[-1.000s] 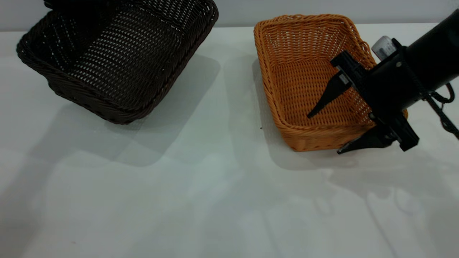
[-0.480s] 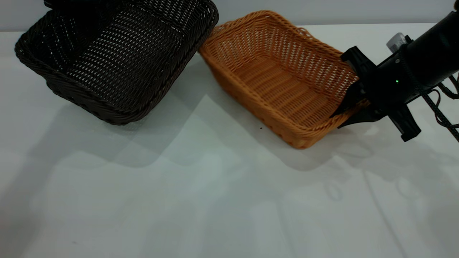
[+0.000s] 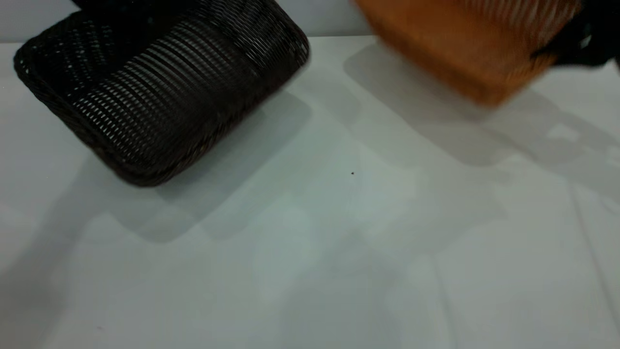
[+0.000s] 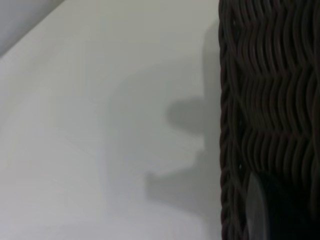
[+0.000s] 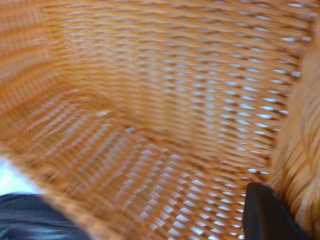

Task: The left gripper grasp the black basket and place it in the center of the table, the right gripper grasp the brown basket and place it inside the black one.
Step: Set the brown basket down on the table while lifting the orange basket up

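At the far right, the right gripper (image 5: 265, 212) now carries the brown basket (image 3: 465, 43) off the table (image 3: 339, 242), pinching its wall; the black basket (image 3: 160, 92) is not centered yet.

- The very dark brown-black rectangular woven wicker basket (image 3: 160, 92) is tilted at the far left of the broad plain white smooth tabletop (image 3: 310, 232), its open mouth tipped up and its near corner clear of the surface.
- My left wrist view shows its braided outer wall (image 4: 270, 100) close up.
- The orange-tan rectangular woven wicker basket (image 3: 465, 43) hangs off the table at the far right, blurred and tilted; its open-weave inside (image 5: 160, 110) fills my right wrist view.
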Tool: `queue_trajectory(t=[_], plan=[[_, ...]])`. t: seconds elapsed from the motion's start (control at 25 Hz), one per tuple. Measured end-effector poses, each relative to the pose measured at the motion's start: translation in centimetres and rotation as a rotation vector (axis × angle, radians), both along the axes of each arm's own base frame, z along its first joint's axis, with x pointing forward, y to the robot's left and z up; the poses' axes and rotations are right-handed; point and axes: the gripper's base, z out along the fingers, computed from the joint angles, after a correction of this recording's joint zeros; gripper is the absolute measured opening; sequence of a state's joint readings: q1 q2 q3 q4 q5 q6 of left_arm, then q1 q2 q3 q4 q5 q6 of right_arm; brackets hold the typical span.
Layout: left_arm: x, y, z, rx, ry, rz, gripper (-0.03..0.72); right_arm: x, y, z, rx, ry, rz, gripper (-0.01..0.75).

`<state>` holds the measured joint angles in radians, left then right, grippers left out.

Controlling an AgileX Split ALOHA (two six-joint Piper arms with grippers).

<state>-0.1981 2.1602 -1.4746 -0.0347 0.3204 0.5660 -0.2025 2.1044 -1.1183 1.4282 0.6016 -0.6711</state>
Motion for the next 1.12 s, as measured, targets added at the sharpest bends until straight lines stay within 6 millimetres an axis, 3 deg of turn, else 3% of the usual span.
queue_trajectory(t=[0.28,0.44,0.56,0.8,1.12], plan=[[-3.6,-8.9,-0.7,0.094,0.068,-0.456,0.083,1.6,-2.0,3.0,-0.008,-0.108,0.148,0.063],[-5.0,-12.1,-2.6,0.140,0.068,-0.652,0.083,1.6,-3.7,3.4,-0.015,-0.118,0.138,0.063],[-5.4,-13.4,-4.1,0.153,0.044,-0.742,0.083,1.3,-4.3,3.4,-0.017,-0.112,0.140,0.063],[-6.5,-16.0,-4.7,0.126,-0.002,-0.844,0.083,1.0,-5.3,3.2,-0.043,-0.103,0.149,0.063],[-6.9,-16.8,-4.6,0.142,-0.037,-0.943,0.090,0.9,-5.2,3.3,-0.039,-0.106,0.169,0.063]])
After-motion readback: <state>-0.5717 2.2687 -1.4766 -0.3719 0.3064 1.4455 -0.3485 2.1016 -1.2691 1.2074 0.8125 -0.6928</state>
